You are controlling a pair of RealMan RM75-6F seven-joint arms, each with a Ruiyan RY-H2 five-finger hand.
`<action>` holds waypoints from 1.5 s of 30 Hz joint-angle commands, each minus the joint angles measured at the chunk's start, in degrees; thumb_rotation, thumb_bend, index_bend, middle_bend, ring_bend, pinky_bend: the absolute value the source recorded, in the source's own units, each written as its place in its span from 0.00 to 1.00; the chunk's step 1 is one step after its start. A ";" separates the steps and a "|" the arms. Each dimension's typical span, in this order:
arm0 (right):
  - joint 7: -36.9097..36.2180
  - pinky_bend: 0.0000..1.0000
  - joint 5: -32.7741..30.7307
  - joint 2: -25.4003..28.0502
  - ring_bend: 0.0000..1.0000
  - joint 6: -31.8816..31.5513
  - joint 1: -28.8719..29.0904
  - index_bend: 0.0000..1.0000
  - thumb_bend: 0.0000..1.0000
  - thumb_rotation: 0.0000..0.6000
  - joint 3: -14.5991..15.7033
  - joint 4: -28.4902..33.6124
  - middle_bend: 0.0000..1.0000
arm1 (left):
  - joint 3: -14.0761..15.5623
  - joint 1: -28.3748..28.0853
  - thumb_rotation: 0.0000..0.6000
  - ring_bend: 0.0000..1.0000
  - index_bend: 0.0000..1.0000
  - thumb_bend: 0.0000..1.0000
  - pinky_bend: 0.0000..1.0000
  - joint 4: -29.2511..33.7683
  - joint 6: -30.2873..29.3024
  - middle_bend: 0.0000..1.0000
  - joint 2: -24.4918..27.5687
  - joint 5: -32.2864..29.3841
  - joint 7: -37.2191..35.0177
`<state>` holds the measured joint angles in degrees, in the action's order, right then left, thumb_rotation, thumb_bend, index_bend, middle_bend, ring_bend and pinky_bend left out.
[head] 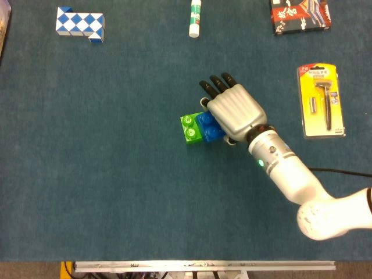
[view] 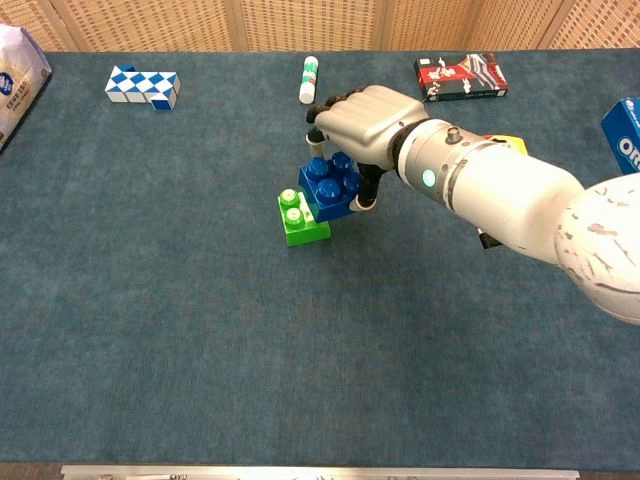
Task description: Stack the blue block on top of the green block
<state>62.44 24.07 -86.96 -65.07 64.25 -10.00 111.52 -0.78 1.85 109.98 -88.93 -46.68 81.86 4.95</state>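
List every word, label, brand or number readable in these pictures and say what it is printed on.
Nothing reads clearly enough to quote.
Razor pack: yellow card with print at the top, too blurred to read.
Red, black and white box: pattern and marks, no legible text.
Blue box at the right edge: white letters cut off by the frame, unreadable.
White bag at the left edge: a blue logo, too small.
Glue stick: green label, unreadable.

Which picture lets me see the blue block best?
The chest view. There the blue block shows its studs and front side, held by the right hand partly over the green block. The head view shows only a bit of its top; the hand covers the rest.
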 commanded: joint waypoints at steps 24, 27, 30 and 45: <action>6.04 0.08 -16.07 -6.25 0.00 -2.80 11.89 0.48 0.27 1.00 -2.64 -6.94 0.10 | -0.01 0.68 1.00 0.00 0.25 0.20 0.09 0.02 -0.95 0.02 0.69 0.67 -1.44; 6.08 0.08 -16.24 -6.50 0.00 -3.02 12.19 0.48 0.26 1.00 -2.25 -7.18 0.10 | -0.06 0.72 1.00 0.00 0.25 0.20 0.09 0.14 -1.06 0.02 0.76 0.67 -1.46; 6.11 0.08 -16.49 -6.86 0.00 -3.20 12.49 0.48 0.26 1.00 -2.02 -7.56 0.10 | 0.13 0.99 1.00 0.00 0.25 0.20 0.09 0.17 -1.34 0.03 0.75 0.94 -1.53; 5.60 0.08 -16.85 -8.99 0.00 -2.69 13.54 0.48 0.27 1.00 -1.68 -9.97 0.10 | -0.17 0.90 1.00 0.00 0.25 0.20 0.09 0.11 -1.30 0.03 1.06 0.88 -2.13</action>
<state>68.05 7.21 -95.95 -67.76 77.78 -11.69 101.56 -0.94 2.75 110.10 -90.23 -45.62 82.74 2.82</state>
